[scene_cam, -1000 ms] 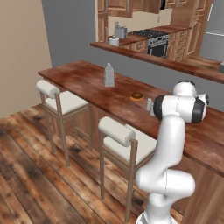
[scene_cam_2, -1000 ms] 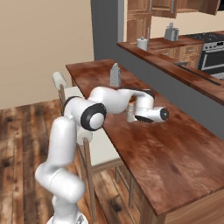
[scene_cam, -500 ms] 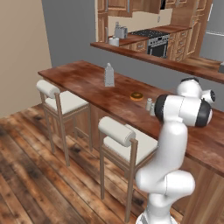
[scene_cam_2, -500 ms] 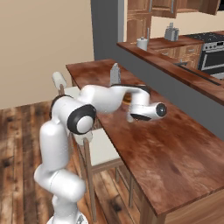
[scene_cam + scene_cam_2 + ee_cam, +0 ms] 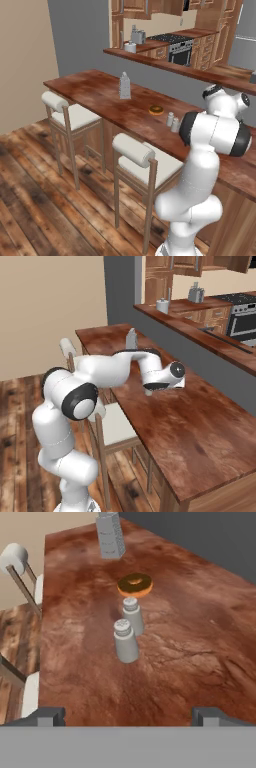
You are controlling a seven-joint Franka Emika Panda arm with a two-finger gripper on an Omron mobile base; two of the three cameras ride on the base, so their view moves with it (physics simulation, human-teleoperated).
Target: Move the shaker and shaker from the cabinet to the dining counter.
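Both shakers, the near shaker (image 5: 125, 643) and far shaker (image 5: 132, 615), stand side by side on the counter (image 5: 200, 642) beside the donut (image 5: 135, 585). The tool (image 5: 128, 716), jaws spread and empty, has pulled back from them.

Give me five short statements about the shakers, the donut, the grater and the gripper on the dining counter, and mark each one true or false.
1. Both shakers, the nearer shaker and the farther shaker, stand upright on the dining counter. True.
2. The gripper is shut on a shaker. False: its fingers are spread wide with nothing between them, and both shakers stand ahead of it.
3. The donut lies between the shakers and the box grater in the hand view. True.
4. One shaker sits on top of the donut. False: both stand on the wood, apart from it.
5. The box grater lies on its side. False: it stands upright.
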